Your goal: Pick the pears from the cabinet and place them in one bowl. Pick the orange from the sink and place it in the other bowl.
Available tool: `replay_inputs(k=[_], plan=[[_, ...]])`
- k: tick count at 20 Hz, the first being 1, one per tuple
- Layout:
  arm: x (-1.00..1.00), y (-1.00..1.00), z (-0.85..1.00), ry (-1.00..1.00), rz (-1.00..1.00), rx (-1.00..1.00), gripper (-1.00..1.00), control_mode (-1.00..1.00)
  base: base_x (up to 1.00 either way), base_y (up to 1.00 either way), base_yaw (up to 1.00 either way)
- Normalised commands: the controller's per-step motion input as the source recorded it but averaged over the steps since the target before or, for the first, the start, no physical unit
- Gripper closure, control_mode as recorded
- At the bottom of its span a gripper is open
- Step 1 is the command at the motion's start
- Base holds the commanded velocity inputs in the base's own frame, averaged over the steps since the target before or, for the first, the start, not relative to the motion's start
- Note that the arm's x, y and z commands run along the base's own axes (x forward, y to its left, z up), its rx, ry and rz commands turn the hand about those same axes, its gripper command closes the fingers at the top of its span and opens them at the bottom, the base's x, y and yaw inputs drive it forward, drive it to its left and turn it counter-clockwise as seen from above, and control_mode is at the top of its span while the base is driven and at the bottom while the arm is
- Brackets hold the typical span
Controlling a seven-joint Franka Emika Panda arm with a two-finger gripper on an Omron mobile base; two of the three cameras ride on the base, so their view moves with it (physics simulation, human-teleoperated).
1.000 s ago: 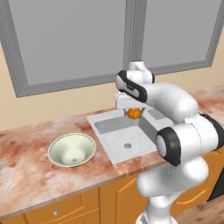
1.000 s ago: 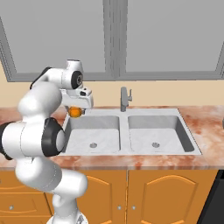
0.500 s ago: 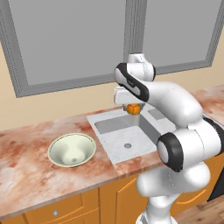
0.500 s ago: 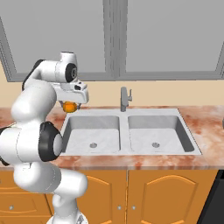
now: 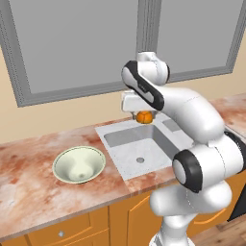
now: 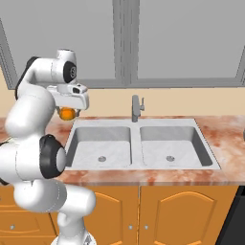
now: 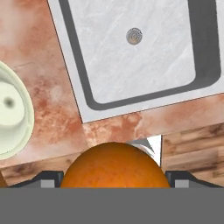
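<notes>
My claw (image 5: 144, 116) is clenched on the orange (image 5: 144, 116), lifted clear above the sink (image 5: 144, 146). The cream bowl (image 5: 79, 165) sits empty on the counter (image 5: 29, 187) off to one side, so delivery remains. Pears and speckled bowl are out of view.

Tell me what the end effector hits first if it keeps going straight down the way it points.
Holding the orange, the end effector points down. Likely first contact is the counter at the sink rim, not the bowl, though depth is unclear.
</notes>
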Motion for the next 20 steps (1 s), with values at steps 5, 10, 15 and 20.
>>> replay_inputs(k=[5,10,15,20], plan=[[-0.24,0.24,0.31,0.01,0.00,0.00,1.00,-1.00,0.00,0.00,0.00],[-0.24,0.22,0.30,0.04,0.00,0.00,1.00,-1.00,0.00,0.00,0.00],[-0.21,0.32,0.03,0.00,0.00,0.00,1.00,-1.00,0.00,0.00,0.00],[-0.06,0.42,-0.08,-0.15,0.00,0.00,1.00,-1.00,0.00,0.00,0.00]])
